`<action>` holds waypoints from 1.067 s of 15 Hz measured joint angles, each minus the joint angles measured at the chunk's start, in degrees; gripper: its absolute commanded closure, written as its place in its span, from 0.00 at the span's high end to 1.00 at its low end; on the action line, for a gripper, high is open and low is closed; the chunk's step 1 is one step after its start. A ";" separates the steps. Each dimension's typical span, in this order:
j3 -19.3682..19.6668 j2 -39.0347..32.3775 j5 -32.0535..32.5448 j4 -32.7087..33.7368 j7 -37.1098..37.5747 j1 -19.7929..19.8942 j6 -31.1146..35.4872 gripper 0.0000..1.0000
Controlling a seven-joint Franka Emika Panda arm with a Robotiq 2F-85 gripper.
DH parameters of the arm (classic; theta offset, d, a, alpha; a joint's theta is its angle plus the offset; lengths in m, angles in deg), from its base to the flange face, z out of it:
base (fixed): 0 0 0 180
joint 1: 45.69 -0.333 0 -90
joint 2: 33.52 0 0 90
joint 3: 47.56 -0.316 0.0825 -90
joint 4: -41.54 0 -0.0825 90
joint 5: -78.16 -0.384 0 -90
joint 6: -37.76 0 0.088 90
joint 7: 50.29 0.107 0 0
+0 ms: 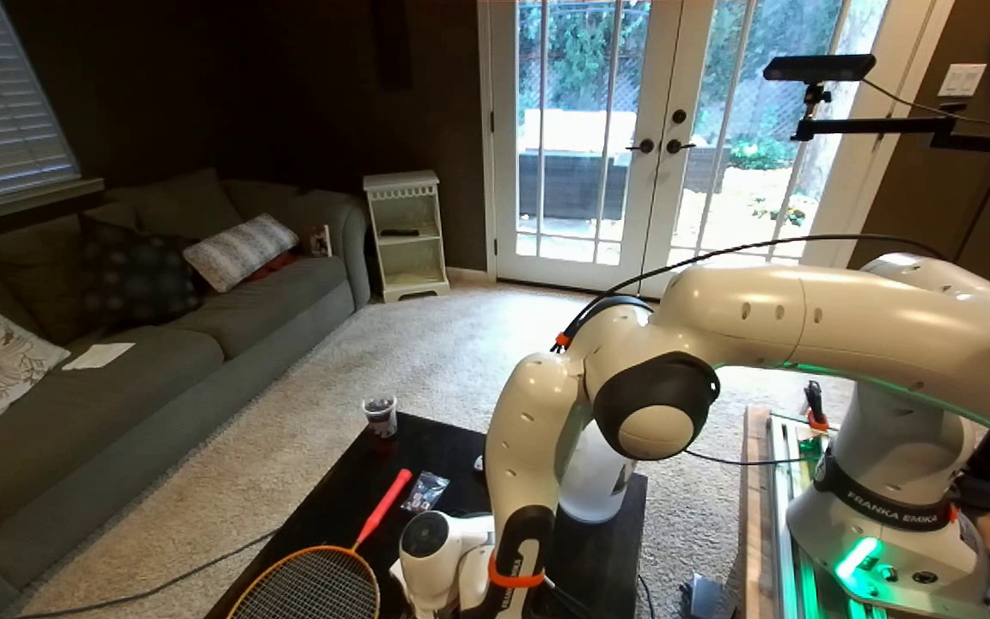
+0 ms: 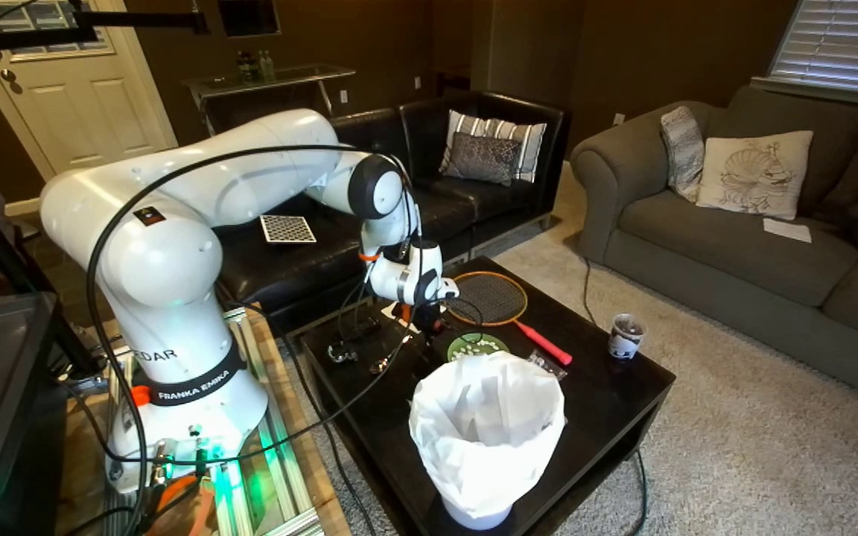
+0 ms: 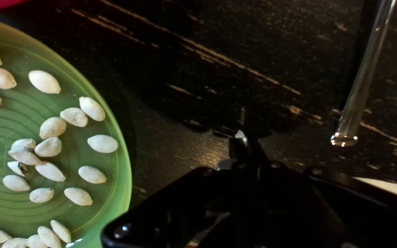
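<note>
1 black sofa [image 2: 451, 216] stands behind the dark table [image 2: 600, 402] in an exterior view. Rightward on the table come a tall white-lined bin [image 2: 466, 461] at the near side, the orange-rimmed racket [image 2: 500, 301] and a cup [image 2: 626, 339] near the edge; a gray sofa [image 2: 697, 298] lies beyond. In the wrist view, a green plate [image 3: 122, 189] of pale seeds [image 3: 52, 127] sits left of the pincer [image 3: 241, 134], apart from its tips; the bin hides that plate's near edge in an exterior view. The pincer is closed; I cannot tell whether anything small is caught in it. Right of it, apart, lies 1 slim metal bar [image 3: 358, 93].
</note>
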 measured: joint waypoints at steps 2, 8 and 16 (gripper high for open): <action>-0.24 0.39 0.00 -0.58 0.11 -0.02 0.00 0.01; -1.17 4.39 -0.04 -6.91 1.06 -0.31 0.15 0.01; -2.42 11.21 -1.41 -20.18 2.91 -1.13 3.48 0.01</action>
